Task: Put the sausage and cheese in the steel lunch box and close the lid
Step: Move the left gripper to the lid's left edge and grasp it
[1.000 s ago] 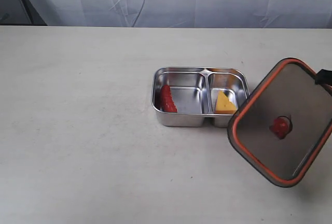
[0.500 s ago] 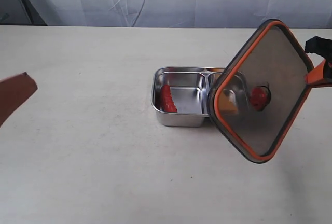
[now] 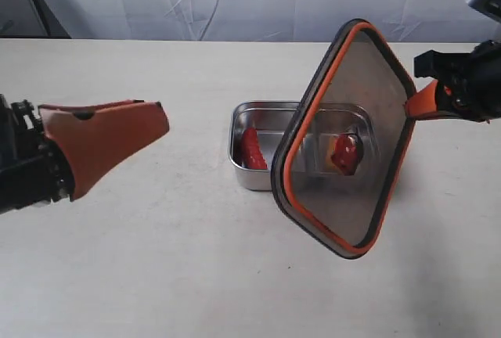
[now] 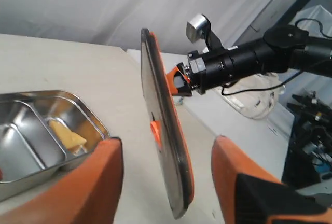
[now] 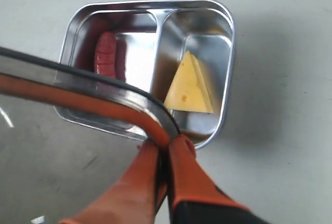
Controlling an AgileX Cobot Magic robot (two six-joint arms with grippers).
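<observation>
- The steel lunch box [image 3: 252, 178] sits open on the pale table [image 3: 156, 275], near its middle.
- The sausage [image 3: 252, 149] lies in the larger compartment, on the left in the exterior view, close along the outer wall.
- The cheese [image 5: 191, 86] lies flat in the smaller compartment beside it, with the divider between the two. In the exterior view it shows only as a dim yellow patch behind the lid.
- The lid [image 3: 344, 103] is up in the air, not on the box. It is tipped steeply, almost on edge, with one corner pointing down like a diamond.
- Its orange-rimmed underside faces the exterior camera, and it covers the right part of the box from that view. The red valve [image 3: 345, 154] shows at its centre.
- The right claw [image 5: 165, 149] is pinched tight on the lid's rim at a corner, one orange finger on each side of the edge.
- The left claw [image 3: 145, 123] hangs over the table well to the left of the box, spread wide and holding nothing.
- In the left wrist view the lid appears edge-on beyond the gap between the left claw's fingers, apart from both.
</observation>
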